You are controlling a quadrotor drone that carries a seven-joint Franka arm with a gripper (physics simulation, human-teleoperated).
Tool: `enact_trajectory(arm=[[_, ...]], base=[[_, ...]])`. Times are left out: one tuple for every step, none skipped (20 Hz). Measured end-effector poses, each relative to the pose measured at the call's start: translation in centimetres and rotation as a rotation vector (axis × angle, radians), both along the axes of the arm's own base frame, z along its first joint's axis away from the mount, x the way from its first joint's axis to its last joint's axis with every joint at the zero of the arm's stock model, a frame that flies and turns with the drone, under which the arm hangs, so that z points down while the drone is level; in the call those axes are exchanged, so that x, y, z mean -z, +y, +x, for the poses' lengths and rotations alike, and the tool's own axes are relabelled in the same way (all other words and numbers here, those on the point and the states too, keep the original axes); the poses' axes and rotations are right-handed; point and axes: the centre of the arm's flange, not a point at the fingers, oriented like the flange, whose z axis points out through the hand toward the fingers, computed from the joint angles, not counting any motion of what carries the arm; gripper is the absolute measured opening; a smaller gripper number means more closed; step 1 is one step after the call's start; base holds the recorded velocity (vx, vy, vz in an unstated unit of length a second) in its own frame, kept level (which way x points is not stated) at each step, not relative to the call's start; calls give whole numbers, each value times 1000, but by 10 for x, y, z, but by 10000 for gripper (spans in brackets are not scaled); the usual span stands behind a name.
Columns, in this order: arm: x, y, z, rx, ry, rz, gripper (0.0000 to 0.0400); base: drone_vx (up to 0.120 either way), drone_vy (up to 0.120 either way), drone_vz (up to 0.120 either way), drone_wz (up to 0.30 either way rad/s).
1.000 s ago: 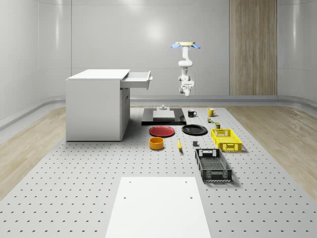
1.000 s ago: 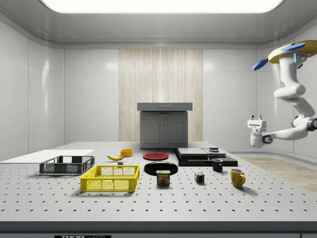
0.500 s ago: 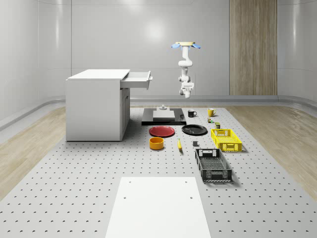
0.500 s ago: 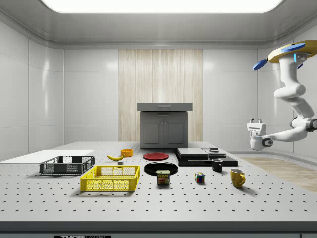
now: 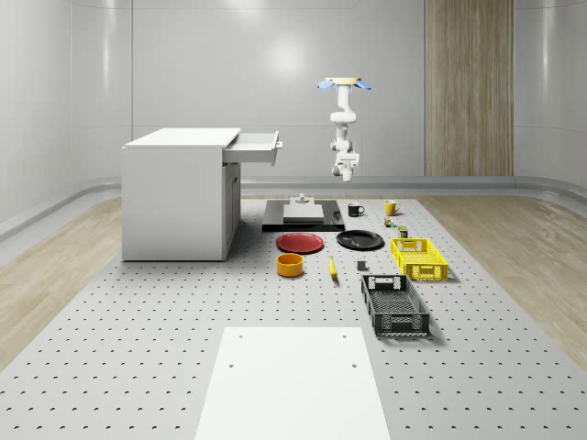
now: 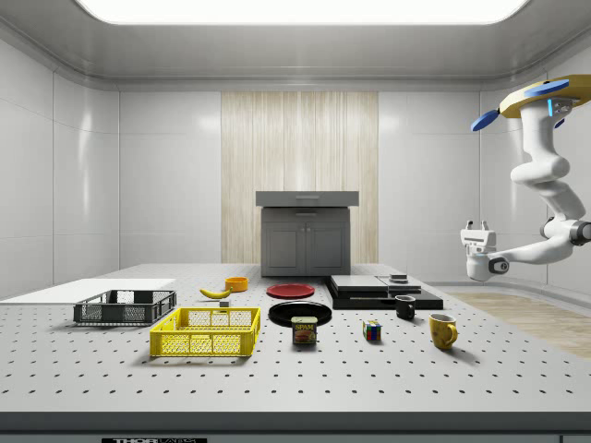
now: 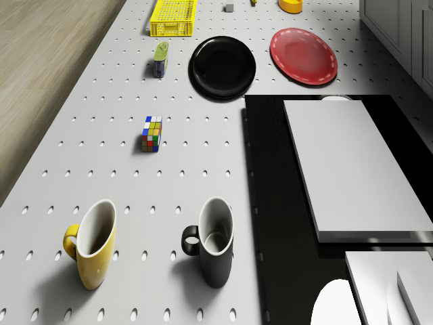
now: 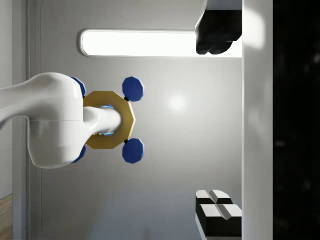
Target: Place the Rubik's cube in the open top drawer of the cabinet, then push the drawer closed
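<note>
While drone (image 6: 536,95) hovers, claw (image 6: 476,224) (upturned) gapes.

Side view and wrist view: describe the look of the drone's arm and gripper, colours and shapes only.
The arm is glossy white with rounded, tube-like links and bulging joints. It hangs from a gold octagonal drone body with round blue rotors. The gripper is a white block; its fingertips are black with pale ridged pads.

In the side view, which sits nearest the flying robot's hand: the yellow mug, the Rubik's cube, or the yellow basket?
Hand hangs high at the side view's right.
1. Yellow mug, right, below the hand.
2. Rubik's cube, middle of the table.
3. Yellow basket, far left.
</note>
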Motion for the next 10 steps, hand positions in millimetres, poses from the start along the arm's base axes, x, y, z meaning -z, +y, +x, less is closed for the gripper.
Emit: enact_trajectory(arm=[[0,0,0,0,-1,0,400],[0,0,0,0,-2,0,400],[0,0,0,0,-2,0,400],[0,0,0,0,-3,-1,400],[0,0,0,0,-4,-1,400],[0,0,0,0,-5,-1,400],[0,0,-1,0,-5,-1,400],[0,0,-1,0,-6,-2,400],[0,0,-1,0,-7,-2,400],[0,0,-1,0,-8,-3,400]], base=[[0,0,0,0],[120,120,0,0],[120,120,0,0],[120,120,0,0],[120,120,0,0],[120,120,0,0],[120,120,0,0],[120,120,0,0],[120,120,0,0],[120,120,0,0]])
